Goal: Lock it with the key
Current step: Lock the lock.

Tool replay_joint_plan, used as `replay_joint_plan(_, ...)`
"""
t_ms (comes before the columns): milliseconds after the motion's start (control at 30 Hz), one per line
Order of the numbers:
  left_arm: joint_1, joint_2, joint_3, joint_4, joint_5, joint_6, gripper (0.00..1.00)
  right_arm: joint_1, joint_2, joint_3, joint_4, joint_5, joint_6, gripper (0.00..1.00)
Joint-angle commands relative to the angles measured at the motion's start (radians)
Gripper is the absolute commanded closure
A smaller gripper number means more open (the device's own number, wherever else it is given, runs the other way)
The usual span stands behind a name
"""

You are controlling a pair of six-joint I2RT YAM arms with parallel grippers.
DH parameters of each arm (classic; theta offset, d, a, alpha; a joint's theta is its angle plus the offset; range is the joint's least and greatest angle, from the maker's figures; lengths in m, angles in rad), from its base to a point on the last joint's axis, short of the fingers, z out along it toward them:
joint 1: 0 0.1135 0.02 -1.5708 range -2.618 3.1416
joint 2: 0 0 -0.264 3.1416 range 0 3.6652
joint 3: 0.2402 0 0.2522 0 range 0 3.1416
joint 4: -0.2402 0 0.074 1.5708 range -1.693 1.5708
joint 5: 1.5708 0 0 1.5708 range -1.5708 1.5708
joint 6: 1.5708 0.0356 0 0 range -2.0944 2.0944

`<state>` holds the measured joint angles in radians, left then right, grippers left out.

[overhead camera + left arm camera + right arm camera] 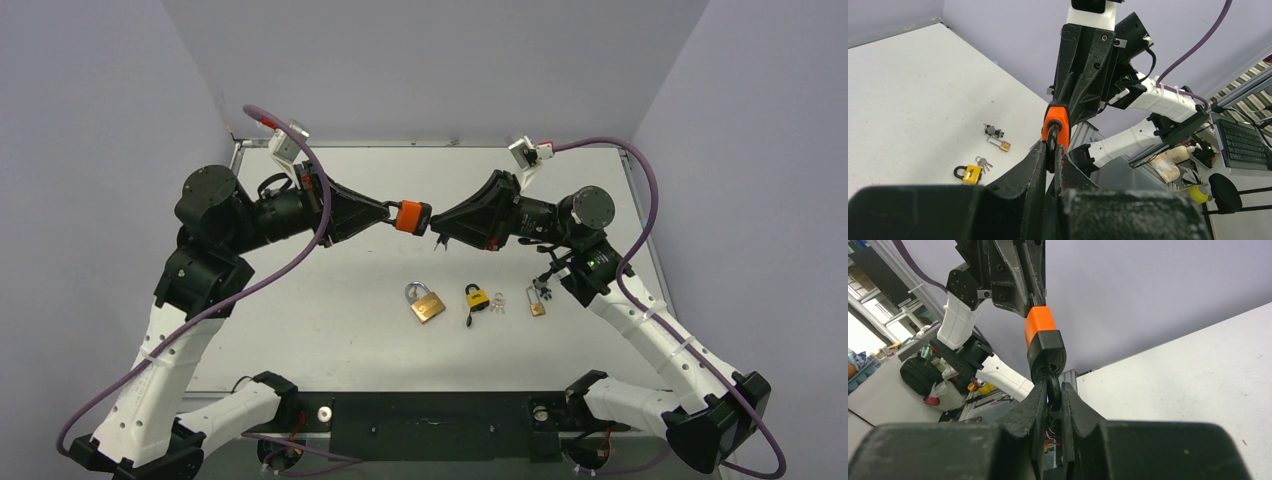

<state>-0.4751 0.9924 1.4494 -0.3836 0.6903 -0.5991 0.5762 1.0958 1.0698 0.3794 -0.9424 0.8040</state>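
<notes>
White table point(330, 330) below, lock well above it. Left gripper point(392, 213) clamps the shackle end of the orange-and-black plastic-cased padlock point(412, 217), held mid-air between both arms. Right gripper point(438, 228) is pinched narrow on the dark key point(1053, 390), seated in the lock's black end. Lock axis is in line with both grippers, so the next move is likely a right-wrist roll.
</notes>
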Motion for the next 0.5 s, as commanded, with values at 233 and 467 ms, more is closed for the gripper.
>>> replay_joint_plan(233,0.059,-0.065,-0.014,0.143,-0.020,-0.029,1.00,-0.034,-0.041,-0.029,0.019,0.012,-0.025,1.00)
replay_joint_plan(467,0.077,-0.076,-0.035,0.161,-0.024,-0.042,1.00,-0.052,-0.048,-0.066,0.017,0.014,-0.027,1.00)
